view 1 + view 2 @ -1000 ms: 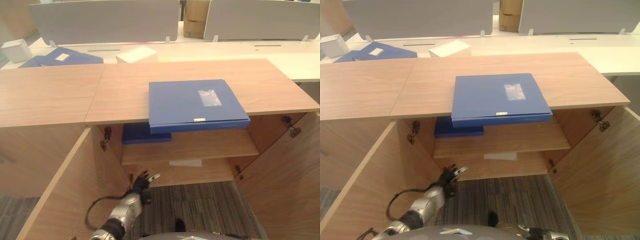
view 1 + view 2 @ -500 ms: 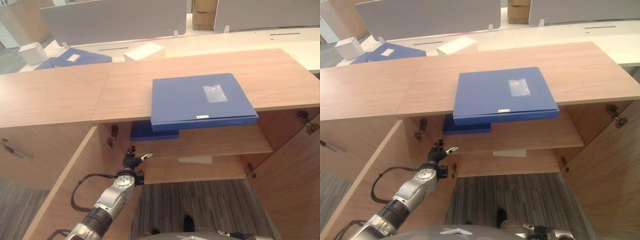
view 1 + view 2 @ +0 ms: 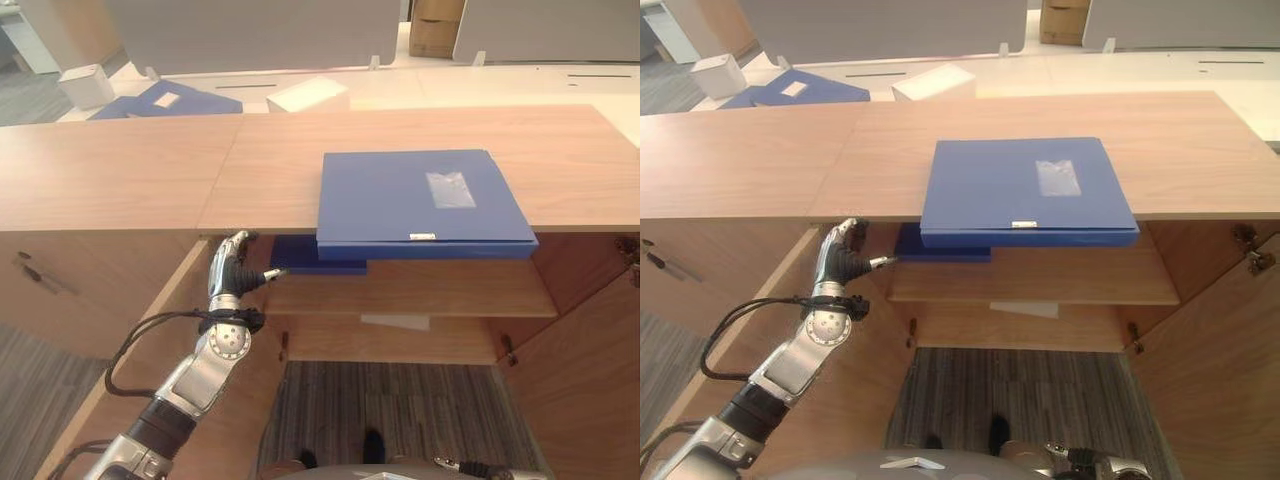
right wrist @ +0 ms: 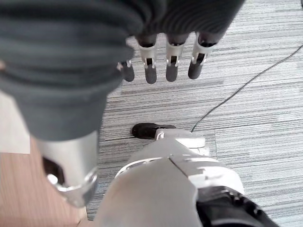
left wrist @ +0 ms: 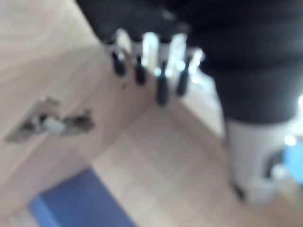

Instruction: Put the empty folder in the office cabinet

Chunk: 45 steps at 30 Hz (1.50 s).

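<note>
A blue folder (image 3: pixel 425 200) lies flat on the wooden cabinet top (image 3: pixel 130 170), its front edge overhanging a little. A second blue folder (image 3: pixel 300 255) lies on the upper shelf (image 3: pixel 420 290) inside the open cabinet. My left hand (image 3: pixel 228 272) is raised just under the top's front edge, left of the shelf, open with the thumb pointing toward the shelved folder and holding nothing. In the left wrist view its fingers (image 5: pixel 142 61) hang above the shelf, a door hinge (image 5: pixel 47 124) and that folder (image 5: pixel 80 203). My right hand (image 4: pixel 173 59) hangs open over the grey carpet.
Both cabinet doors stand open, one at the left (image 3: pixel 130 380) and one at the right (image 3: pixel 590 380). A white slip (image 3: pixel 395 322) lies on the lower shelf. Behind the cabinet, a white desk holds more blue folders (image 3: pixel 165 98) and white boxes (image 3: pixel 308 94).
My left hand has risen from low in the cabinet opening to just below the top's front edge. The camera has shifted; the folders have not moved.
</note>
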Tool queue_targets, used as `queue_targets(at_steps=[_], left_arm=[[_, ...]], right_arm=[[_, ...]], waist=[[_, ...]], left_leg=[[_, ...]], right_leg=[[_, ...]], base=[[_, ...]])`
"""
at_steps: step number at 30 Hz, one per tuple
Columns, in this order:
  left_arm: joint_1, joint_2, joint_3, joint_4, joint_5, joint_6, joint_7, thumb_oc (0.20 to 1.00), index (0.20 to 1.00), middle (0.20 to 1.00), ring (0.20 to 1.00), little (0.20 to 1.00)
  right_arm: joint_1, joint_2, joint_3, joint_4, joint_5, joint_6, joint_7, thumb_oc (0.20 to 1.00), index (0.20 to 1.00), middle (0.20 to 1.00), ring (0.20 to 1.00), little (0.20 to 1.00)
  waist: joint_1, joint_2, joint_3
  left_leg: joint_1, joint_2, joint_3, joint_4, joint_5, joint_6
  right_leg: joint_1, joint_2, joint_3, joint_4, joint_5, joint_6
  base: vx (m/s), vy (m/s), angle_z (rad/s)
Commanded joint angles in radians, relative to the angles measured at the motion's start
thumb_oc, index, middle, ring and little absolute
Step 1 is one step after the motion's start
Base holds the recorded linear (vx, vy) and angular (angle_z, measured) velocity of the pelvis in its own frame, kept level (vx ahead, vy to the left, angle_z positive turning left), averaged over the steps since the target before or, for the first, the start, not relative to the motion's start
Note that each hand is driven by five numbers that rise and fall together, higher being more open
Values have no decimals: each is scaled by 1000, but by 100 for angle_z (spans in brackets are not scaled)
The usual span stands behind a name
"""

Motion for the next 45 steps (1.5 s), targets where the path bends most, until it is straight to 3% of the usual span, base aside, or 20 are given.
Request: queue_targets(at_steps=[1,12,21,24,28,36,45], left_arm=[[-113,53,-9,-47,162,-50,45,1000,1000,1000,1000,1000],[-138,67,-58,-48,162,-40,85,1000,1000,1000,1000,1000],[-145,80,-32,-59,199,-52,150,1000,1000,1000,1000,1000],[-157,88,-17,-57,226,-72,142,1000,1000,1000,1000,1000],[-166,95,-10,-78,288,-63,101,1000,1000,1000,1000,1000],[-218,92,-72,-52,360,-24,80,1000,1000,1000,1000,1000],[-236,108,-137,-80,493,-48,24,1000,1000,1000,1000,1000]], right_arm=[[-22,-8,26,55,14,0,9,1000,1000,1000,1000,1000],[-33,-7,17,71,-4,-1,15,1000,1000,1000,1000,1000],[-34,-16,10,72,-31,2,9,1000,1000,1000,1000,1000],[-27,-25,-2,79,-40,-4,13,1000,1000,1000,1000,1000],[-40,-17,9,88,-22,-3,9,1000,1000,1000,1000,1000],[-29,7,10,95,-16,-13,12,1000,1000,1000,1000,1000],[-28,15,9,103,-20,-24,19,1000,1000,1000,1000,1000]], waist=[[-16,-46,-37],[-30,-35,-44],[-39,-35,-40],[-36,-37,-36],[-6,-43,-15],[-22,-33,-49],[-29,-33,-62]], left_leg=[[-27,36,-25,-12,39,-29],[-17,33,-18,-18,31,-29],[-47,41,-23,77,58,-34],[-78,-9,-33,123,32,-14],[-135,-107,-67,59,10,27],[-51,-113,-70,-74,24,55],[-17,-118,-72,-95,3,69]], right_leg=[[69,-27,38,-1,-41,81],[69,-30,49,-1,-42,84],[65,-15,77,-1,-46,70],[63,-10,90,-1,-36,73],[77,17,130,-1,-31,78],[59,33,109,-1,-39,85],[59,27,90,-1,-40,95]], base=[[0,0,0],[0,0,0],[1,-26,-5],[-7,-15,-5],[23,-30,-12],[27,20,-30],[15,18,9]])
